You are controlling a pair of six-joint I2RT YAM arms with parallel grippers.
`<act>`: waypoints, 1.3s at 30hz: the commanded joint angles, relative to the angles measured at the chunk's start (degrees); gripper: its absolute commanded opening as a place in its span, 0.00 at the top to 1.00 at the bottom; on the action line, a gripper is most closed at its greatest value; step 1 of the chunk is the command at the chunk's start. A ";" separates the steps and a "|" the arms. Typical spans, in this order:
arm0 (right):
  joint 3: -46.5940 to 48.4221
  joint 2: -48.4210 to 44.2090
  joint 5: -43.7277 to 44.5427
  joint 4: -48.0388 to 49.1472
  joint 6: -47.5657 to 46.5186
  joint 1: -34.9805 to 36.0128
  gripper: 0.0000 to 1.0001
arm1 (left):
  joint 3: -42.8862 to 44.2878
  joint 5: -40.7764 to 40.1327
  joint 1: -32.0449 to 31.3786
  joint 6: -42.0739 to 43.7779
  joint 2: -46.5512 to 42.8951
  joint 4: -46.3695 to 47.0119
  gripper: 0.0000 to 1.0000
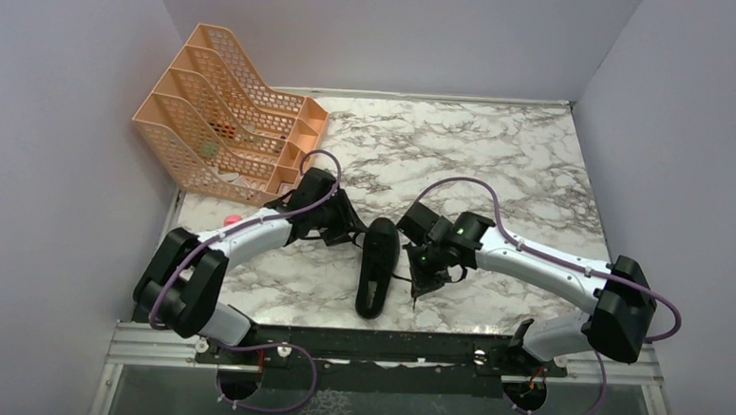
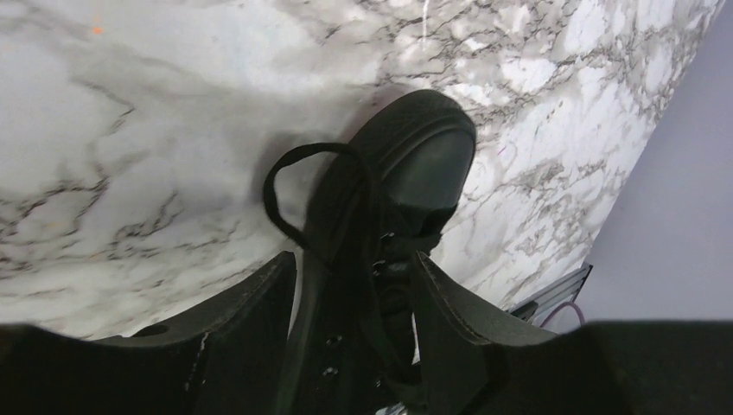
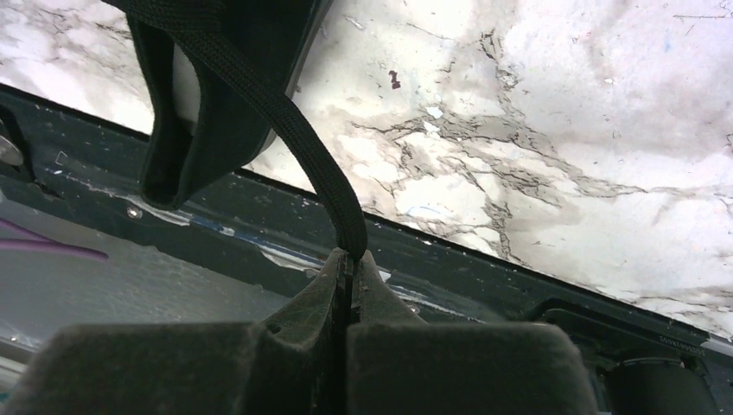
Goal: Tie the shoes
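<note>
While the black shoe (image 1: 376, 265) lies flat on the marble tabletop (image 1: 500, 157), it is flanked in the overhead view by both arms. The left gripper (image 1: 344, 227) is set at the shoe's left side and the right gripper (image 1: 427, 272) at its right, presumably so that each lace can be worked from its own side. An orange file rack (image 1: 226, 124) is seen well beyond the shoe, to its far left, and has no part in the work. From the left wrist, the fingers (image 2: 251, 337) are seen spread apart, one on either side of the shoe's laced middle, with the toe cap (image 2: 428, 164) beyond them. Nothing is clamped, and whether the pads touch the upper cannot be told. A slack lace loop (image 2: 278, 177) is draped off the shoe's side onto the marble. The straddling pose is judged to serve either to steady the shoe or to stand ready for that loop. From the right wrist, the fingers are seen pressed together on a flat lace strand (image 3: 294, 138), pinched at their very tips. The strand is held in a slack curve from the shoe down to the tips, which is judged to keep it ready for the knot. A dark rail (image 3: 484, 259) is seen just past the shoe.
</note>
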 commanded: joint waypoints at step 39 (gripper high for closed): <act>-4.80 -7.78 3.05 -2.34 -0.98 -0.42 0.99 | 3.22 -11.63 -5.22 3.26 -6.25 -4.13 1.00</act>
